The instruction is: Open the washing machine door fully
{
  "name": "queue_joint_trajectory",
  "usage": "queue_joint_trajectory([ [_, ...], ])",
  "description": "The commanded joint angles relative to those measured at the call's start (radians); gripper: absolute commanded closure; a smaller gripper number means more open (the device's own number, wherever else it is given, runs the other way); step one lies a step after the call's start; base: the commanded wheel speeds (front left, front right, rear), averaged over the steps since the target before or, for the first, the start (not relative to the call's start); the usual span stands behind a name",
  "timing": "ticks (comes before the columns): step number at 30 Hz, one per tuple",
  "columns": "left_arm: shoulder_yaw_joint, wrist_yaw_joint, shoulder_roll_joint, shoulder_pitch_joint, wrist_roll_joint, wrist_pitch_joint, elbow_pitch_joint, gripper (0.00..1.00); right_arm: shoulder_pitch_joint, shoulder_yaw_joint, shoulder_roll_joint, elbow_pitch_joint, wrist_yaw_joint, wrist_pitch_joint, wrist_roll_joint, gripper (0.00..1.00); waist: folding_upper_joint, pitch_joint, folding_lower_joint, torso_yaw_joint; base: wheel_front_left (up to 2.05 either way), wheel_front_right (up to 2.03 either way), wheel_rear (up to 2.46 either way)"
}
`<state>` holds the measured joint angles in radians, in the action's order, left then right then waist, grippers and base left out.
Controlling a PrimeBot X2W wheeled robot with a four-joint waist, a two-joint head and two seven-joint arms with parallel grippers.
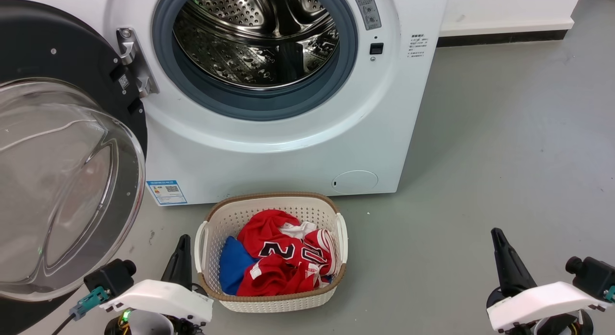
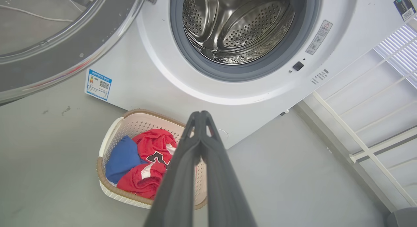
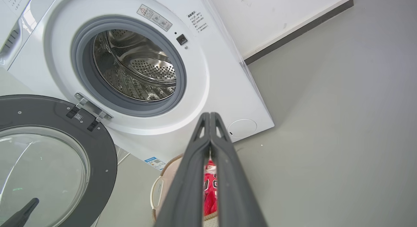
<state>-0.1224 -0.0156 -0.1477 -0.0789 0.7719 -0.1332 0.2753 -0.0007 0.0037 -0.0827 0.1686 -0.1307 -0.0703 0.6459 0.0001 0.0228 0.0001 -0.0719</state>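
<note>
Head view: the washing machine door (image 1: 62, 171) stands swung wide open at the left of the washing machine (image 1: 269, 152), its glass bowl facing out. A laundry basket (image 1: 271, 196) of red and blue clothes (image 1: 283, 263) sits on the floor (image 1: 504, 147) just before the machine. The left tool (image 1: 183, 240) and right tool (image 1: 496, 235) sit low, clear of the door.

Left wrist view: the left tool's fingers meet at the tips, closed and empty.

Right wrist view: the right tool's fingers are pressed together, holding nothing, and the door lies lower left.
</note>
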Motion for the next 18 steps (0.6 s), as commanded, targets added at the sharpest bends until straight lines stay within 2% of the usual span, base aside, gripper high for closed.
queue_joint_trajectory([
  [1,0.013,0.008,0.001,-0.024,0.029,0.007,-0.017,1.0,-0.032,-0.006,-0.002,-0.008,0.0,0.004,0.035,1.0,-0.0001,0.0,0.0,0.001,0.0,0.0,0.0],
  [18,0.069,0.044,0.025,-0.027,0.23,0.067,-0.021,1.0,-0.053,-0.027,0.002,0.011,0.0,0.043,0.272,1.0,-0.0001,-0.004,0.0,0.013,0.0,0.0,0.0],
])
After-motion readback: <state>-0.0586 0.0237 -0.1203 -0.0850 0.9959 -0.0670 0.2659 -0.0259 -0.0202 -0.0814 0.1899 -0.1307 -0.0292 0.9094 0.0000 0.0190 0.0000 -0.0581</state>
